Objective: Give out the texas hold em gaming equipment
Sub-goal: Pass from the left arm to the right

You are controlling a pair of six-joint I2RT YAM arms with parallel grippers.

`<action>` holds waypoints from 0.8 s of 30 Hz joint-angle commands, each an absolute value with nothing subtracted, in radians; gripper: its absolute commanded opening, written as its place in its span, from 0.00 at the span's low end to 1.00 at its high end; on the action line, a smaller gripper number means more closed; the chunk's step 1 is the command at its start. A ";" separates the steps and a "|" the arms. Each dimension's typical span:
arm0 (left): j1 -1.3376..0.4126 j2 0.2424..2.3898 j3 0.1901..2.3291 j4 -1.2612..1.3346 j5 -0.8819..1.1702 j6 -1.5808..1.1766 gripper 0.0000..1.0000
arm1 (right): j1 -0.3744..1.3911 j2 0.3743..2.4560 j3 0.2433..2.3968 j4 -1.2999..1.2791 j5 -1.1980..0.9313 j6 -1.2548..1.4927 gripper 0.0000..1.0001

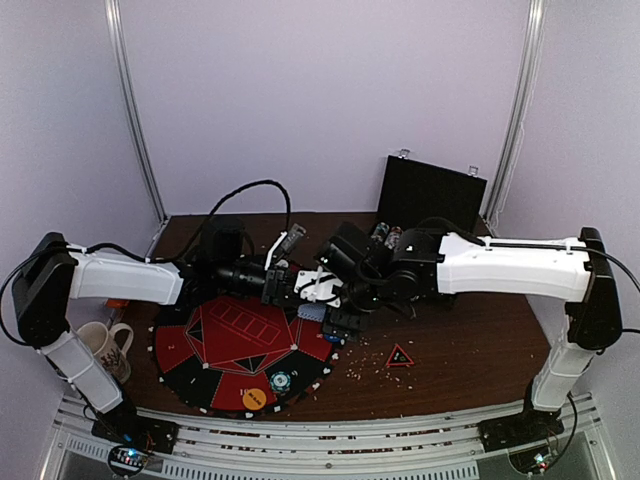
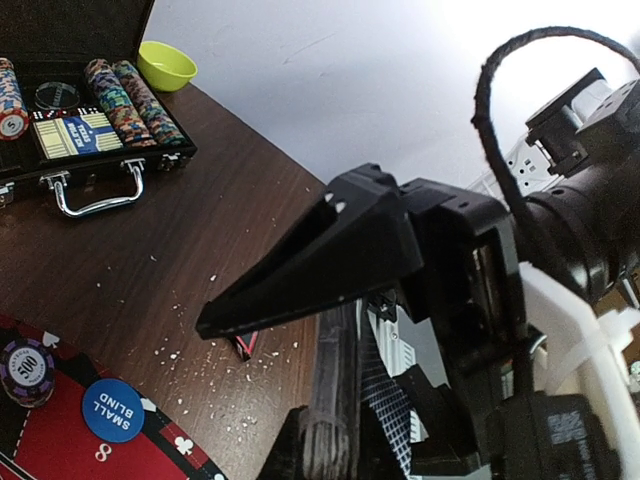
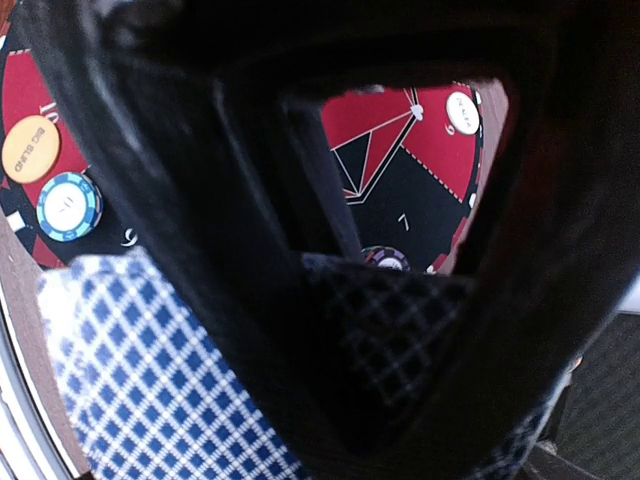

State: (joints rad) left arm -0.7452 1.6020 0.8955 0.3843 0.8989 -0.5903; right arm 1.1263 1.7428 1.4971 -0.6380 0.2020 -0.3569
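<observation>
A round red-and-black mat (image 1: 240, 330) lies on the counter (image 1: 470, 350) towards the near left corner. On the mat's near rim sits an orange disc (image 1: 255, 399), and just beyond it a blue-and-white chip (image 1: 280, 380). A mug (image 1: 100, 345) stands by the counter's left edge, beside the mat. To the right of the mat, apart from it, a small red triangle (image 1: 399, 357) lies flat among pale crumbs.

The left wrist view shows another part of the mat's rim carrying a blue disc (image 2: 112, 410) and, near it, a purple chip (image 2: 25, 365).

Above the far side of the mat, about mid-counter, both arms meet. The left gripper (image 1: 298, 290) reaches in from the left, and its jaws stand narrow, with the edge of the playing cards (image 2: 388, 400) pinched between them. In the overhead view the cards show as a blue patch between the two grippers, raised above the mat. The right gripper (image 1: 338, 305) comes in from the right, close against the same cards. Its wrist view is filled with dark shapes and the cards' blue lattice backs, so I cannot tell how its jaws stand.

At the far edge a black case (image 1: 430, 195) stands open, its lid upright, with rows of chips (image 2: 125, 100) lying in the tray. A yellow bowl (image 2: 167, 63) sits just beside the case.
</observation>
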 commanded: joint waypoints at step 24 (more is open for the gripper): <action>-0.744 1.626 0.963 0.259 0.804 -0.521 0.39 | 1.120 1.638 1.403 -0.522 0.260 -0.382 0.49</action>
